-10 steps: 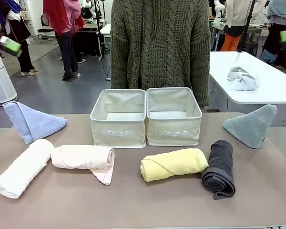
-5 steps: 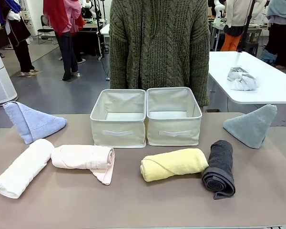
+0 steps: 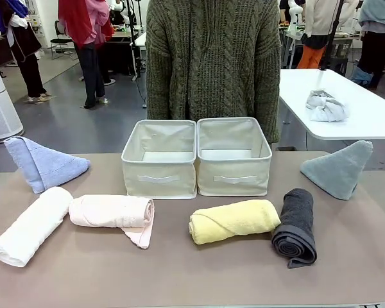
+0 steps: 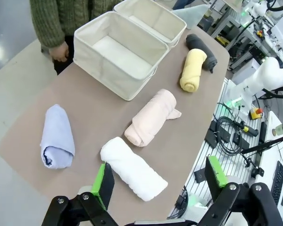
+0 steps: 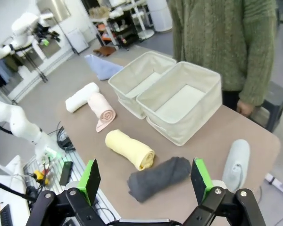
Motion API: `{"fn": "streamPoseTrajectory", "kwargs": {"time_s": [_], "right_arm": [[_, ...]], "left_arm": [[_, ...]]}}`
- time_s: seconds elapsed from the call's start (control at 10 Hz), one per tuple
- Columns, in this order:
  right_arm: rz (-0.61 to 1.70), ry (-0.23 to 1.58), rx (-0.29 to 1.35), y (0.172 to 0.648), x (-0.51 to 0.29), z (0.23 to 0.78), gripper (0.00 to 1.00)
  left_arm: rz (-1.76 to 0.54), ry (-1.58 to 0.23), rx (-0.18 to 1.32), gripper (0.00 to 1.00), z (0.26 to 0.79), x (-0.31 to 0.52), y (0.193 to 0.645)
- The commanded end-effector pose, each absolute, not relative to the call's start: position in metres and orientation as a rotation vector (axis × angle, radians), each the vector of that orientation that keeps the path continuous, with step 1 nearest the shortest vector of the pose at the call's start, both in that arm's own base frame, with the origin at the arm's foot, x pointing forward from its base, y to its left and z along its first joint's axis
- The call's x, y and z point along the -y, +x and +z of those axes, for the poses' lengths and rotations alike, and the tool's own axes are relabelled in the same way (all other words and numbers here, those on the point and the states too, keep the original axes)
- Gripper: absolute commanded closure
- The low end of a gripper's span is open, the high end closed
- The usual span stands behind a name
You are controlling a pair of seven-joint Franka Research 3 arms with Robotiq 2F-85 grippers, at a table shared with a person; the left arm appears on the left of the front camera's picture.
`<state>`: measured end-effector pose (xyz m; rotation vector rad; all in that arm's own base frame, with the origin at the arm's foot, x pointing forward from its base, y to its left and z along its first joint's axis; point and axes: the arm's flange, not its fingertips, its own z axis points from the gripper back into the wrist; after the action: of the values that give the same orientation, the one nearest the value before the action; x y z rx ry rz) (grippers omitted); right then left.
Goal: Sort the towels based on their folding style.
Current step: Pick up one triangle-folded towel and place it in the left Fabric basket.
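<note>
Left wrist view shows the left gripper (image 4: 159, 179) hanging above the near edge of the tabletop (image 4: 99, 101), jaws spread fully and holding nothing. The white roll (image 4: 132, 169) is closest below it. Its long axis slants across the line between the fingers, so I judge the wrist needs a turn before it can pinch across the roll. Just past it lies the pink roll (image 4: 151, 117), with the light blue cone (image 4: 56, 136) off to one side. These three are the left arm's nearer pieces.

The right gripper (image 5: 145, 178) is equally wide open and empty. The dark grey roll (image 5: 155, 178) lies directly below it, running nearly parallel to the finger line. The yellow roll (image 5: 129, 148) rests against it, and the grey-teal cone (image 5: 236, 165) sits apart.

Farther back, the left bin (image 3: 159, 179) and right bin (image 3: 234, 176) stand side by side, both empty. A person (image 3: 212, 58) stands behind them.
</note>
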<state>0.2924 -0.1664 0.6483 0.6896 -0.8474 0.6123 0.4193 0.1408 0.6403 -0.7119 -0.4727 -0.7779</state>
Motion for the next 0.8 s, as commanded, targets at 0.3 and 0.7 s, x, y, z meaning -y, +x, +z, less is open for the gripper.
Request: {"fn": "streamPoseTrajectory", "kwargs": {"time_s": [0.3,0.7], "right_arm": [[0.51,0.633,0.889,0.276,0.173,0.641,0.0],[0.552,0.65,0.88,0.278,0.183,0.65,0.0]], "left_arm": [[-0.793,-0.637,0.474,0.0,0.637,-0.145,0.4],[-0.765,-0.684,0.465,0.0,0.641,-0.151,0.412]]}}
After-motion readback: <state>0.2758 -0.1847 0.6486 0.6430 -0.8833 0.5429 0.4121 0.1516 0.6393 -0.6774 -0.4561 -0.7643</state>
